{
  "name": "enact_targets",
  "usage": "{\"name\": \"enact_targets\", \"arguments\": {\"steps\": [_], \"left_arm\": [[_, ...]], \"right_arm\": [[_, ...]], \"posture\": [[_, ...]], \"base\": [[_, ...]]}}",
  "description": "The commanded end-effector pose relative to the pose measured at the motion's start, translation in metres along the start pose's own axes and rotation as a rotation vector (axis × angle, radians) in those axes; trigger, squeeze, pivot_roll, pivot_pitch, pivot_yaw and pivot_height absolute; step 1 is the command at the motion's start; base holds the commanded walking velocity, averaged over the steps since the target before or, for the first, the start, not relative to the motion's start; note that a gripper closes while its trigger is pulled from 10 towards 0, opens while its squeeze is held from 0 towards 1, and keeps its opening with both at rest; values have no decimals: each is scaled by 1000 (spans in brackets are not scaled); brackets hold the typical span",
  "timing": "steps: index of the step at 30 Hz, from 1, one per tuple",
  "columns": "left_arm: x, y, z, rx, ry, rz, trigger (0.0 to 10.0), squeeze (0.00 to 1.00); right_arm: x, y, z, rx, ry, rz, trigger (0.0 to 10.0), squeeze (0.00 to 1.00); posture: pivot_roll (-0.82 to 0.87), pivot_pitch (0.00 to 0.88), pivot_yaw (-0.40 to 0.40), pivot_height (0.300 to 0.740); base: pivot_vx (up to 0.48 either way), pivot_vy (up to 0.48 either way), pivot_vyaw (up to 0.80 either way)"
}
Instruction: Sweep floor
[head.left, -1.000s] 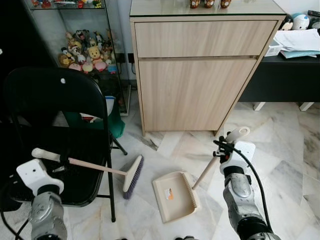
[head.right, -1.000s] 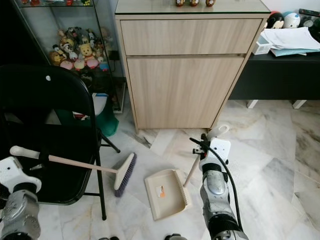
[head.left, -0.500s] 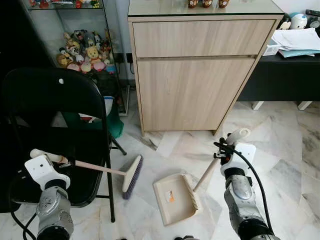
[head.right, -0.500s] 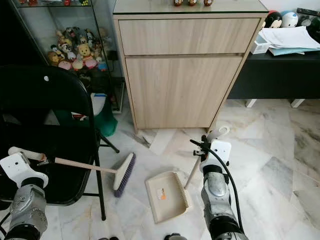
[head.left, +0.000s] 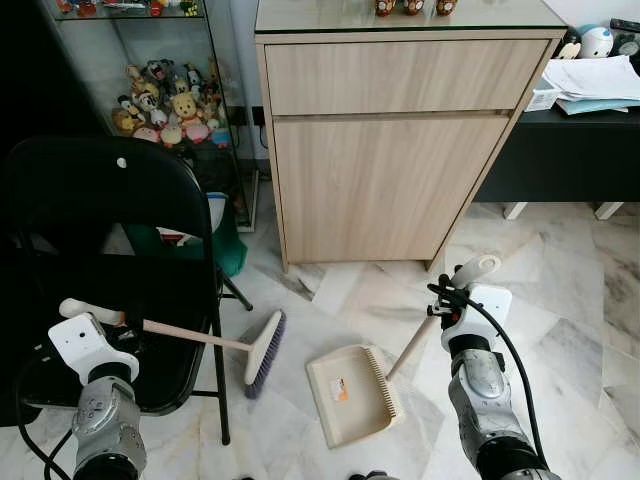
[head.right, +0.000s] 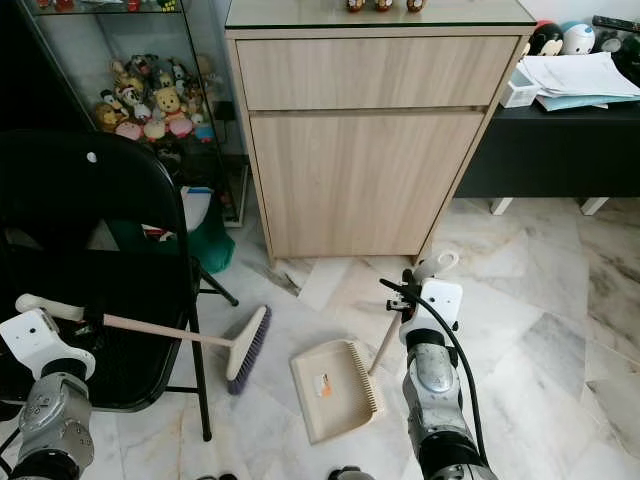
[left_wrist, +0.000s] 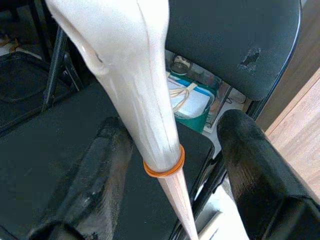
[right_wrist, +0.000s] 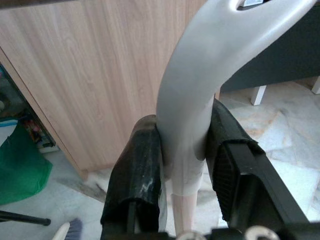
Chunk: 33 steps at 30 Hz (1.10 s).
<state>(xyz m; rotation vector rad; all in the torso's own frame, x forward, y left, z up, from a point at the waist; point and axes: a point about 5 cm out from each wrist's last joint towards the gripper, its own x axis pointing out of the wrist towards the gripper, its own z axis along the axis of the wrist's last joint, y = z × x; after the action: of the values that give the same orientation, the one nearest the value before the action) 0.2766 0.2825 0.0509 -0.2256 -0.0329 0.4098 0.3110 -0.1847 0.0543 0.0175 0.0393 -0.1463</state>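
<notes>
The left gripper (head.left: 118, 322) is sitting about as high in the lower left of the frame as a second ago, its wrist now tucked close beneath the broom (head.left: 200, 340) handle's white end, while the brush head is barely shifting.

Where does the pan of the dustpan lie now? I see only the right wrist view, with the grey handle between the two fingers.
Observer: The dustpan has its pan flat on the marble floor, in front of the wooden cabinet. The right gripper is shut on its handle.
Operator: And where is the broom?
Observer: The head of the broom is low by the floor, to the left of the pan, with a gap between them.
Operator: What stands near it?
Observer: A black folding chair. The broom's handle crosses its front leg and runs to the left gripper.
</notes>
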Motion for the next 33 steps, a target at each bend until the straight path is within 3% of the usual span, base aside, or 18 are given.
{"name": "enact_targets", "arguments": {"steps": [1,26,33], "left_arm": [[-3,3,-6,10,25,9,0,0],[-3,0,-7,-46,11,26,0,0],[-4,-12,-6,-56,10,-77,0,0]], "right_arm": [[1,-1,5,-1,-23,0,10000,0],[1,-1,5,2,-21,1,10000,0],[1,-1,5,3,-21,-1,10000,0]], "posture": [[-100,161,-16,740],[-103,166,-17,740],[-99,169,-13,740]], "base": [[0,0,0],[0,0,0],[0,0,0]]}}
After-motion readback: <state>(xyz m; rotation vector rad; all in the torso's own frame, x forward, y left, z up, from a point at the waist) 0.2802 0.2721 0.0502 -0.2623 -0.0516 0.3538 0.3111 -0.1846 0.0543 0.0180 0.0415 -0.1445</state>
